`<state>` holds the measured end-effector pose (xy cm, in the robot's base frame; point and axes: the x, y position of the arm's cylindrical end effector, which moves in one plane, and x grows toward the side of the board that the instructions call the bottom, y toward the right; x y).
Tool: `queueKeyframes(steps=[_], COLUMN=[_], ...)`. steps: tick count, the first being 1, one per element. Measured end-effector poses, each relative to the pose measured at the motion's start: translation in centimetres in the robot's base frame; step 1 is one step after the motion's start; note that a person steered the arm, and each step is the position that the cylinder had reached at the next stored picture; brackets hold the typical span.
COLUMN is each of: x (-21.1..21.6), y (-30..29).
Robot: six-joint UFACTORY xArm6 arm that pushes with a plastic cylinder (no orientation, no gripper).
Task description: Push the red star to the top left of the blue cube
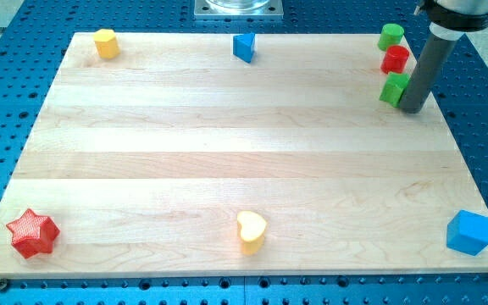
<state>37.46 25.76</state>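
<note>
The red star (32, 233) lies at the board's bottom left corner. The blue cube (468, 232) sits at the bottom right corner. My tip (413, 108) rests near the top right of the board, touching or just beside the right side of a green block (393, 89). The tip is far from both the red star and the blue cube.
A red block (395, 59) and another green block (390, 36) stand above the first green one at the top right. A blue triangular block (243, 47) is at top centre, a yellow block (105, 42) at top left, a yellow heart (251, 231) at bottom centre.
</note>
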Motion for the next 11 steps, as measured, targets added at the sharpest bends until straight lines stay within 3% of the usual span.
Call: queueKeyframes(steps=[1,5,6,7,8,9,10,11], x=[0.6,1.0,2.6,3.7,9.7,20.8,24.1,23.9], y=[-1.8,-49.4,-56.0,-56.3,-56.3,-56.2,-56.0,-54.6])
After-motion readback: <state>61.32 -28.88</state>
